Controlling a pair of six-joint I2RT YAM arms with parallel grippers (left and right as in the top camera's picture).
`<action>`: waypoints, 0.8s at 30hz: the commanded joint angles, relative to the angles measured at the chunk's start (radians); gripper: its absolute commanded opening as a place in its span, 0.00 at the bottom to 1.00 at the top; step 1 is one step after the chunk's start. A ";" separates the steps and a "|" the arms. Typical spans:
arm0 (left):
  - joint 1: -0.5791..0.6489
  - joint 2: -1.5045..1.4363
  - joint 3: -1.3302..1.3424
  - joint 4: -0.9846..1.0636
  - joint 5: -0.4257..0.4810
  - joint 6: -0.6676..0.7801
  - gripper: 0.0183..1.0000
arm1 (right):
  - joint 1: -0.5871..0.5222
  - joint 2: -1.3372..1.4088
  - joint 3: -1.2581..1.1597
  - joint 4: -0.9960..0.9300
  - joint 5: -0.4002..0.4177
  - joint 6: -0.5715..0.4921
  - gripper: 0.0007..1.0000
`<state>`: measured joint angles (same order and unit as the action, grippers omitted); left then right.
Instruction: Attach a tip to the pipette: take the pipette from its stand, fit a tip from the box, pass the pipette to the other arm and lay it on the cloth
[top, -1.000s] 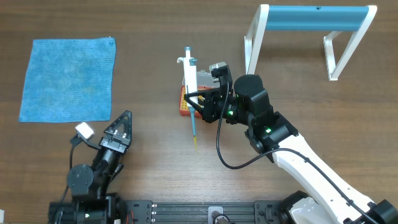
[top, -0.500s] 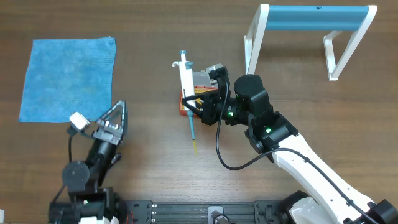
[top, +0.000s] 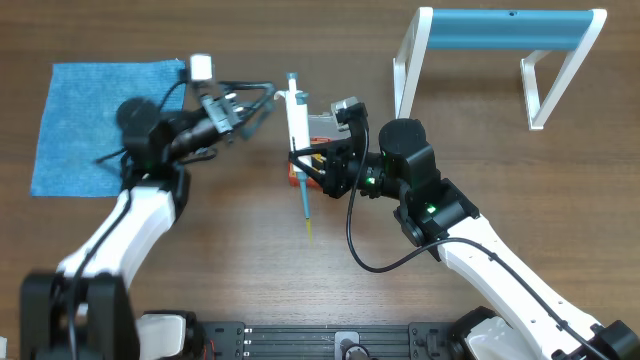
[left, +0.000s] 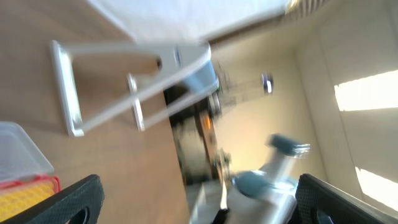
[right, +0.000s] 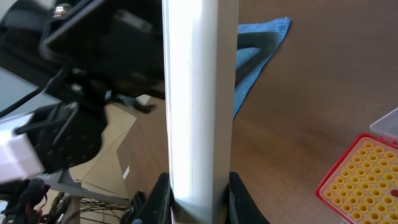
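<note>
Handover advice: while your right gripper (top: 306, 166) clamps the pipette (top: 297, 122) at frame centre, close the wide-open left gripper (top: 264, 100) squarely round its white body before releasing.

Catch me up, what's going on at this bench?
The right gripper holds the white pipette, fingers shut on its body, a yellow tip already fitted, near the red box of yellow tips. The left gripper, fingers open, sits beside the pipette's upper end, not gripping it. Handover looks next; the blue cloth lies at the table's left.
</note>
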<state>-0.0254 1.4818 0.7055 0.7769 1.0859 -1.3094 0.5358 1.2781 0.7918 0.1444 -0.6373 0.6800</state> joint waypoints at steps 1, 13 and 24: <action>-0.064 0.076 0.109 0.131 0.187 0.024 1.00 | -0.002 -0.005 0.014 0.011 -0.070 0.009 0.08; -0.099 0.076 0.125 0.258 0.374 0.013 1.00 | -0.003 -0.005 0.014 0.030 -0.097 0.023 0.08; -0.085 0.078 0.125 0.256 0.357 0.047 0.01 | -0.002 -0.005 0.014 0.048 -0.113 0.035 0.08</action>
<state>-0.1127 1.5589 0.8124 1.0225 1.4433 -1.2884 0.5365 1.2751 0.7933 0.2012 -0.7452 0.7033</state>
